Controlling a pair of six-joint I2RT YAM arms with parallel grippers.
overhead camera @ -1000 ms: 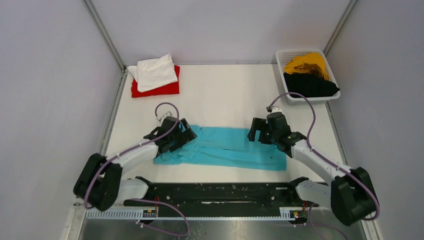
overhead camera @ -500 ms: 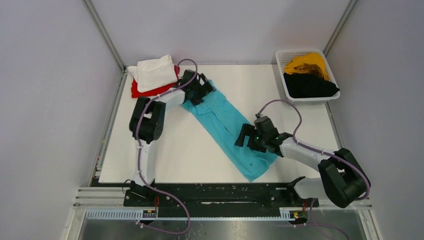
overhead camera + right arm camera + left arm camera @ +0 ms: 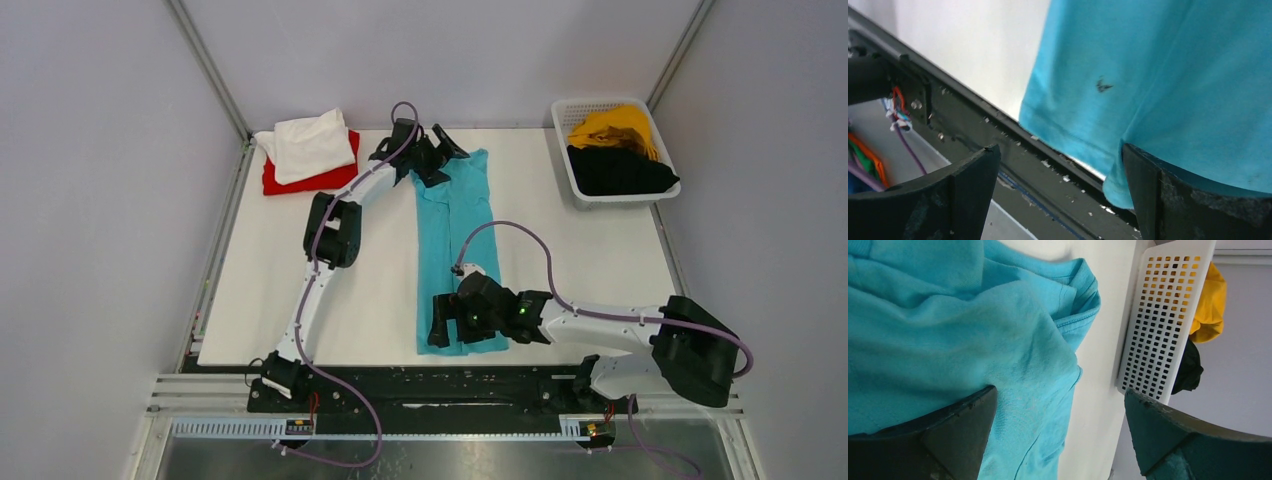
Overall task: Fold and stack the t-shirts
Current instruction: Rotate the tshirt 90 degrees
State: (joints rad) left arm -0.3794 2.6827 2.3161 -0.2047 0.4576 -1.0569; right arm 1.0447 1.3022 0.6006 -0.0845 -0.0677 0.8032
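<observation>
A white table (image 3: pixel 590 250) stands between pale grey walls (image 3: pixel 450 50) with metal posts in the far corners. The turquoise t-shirt (image 3: pixel 455 230) lies in the middle of the table as a narrow strip, its long axis running from near to far. Its stitched hem is at the near edge, just over the black rail, and its far end is bunched. The left gripper (image 3: pixel 432 158) sits at the far end with fingers spread wide over the cloth. The right gripper (image 3: pixel 440 322) sits at the near end, fingers also wide apart. In the far left corner a white t-shirt (image 3: pixel 310 143) lies on a red t-shirt (image 3: pixel 335 178). A white basket (image 3: pixel 562 125) at the far right holds the yellow t-shirt (image 3: pixel 610 125) and the black t-shirt (image 3: pixel 620 170).
</observation>
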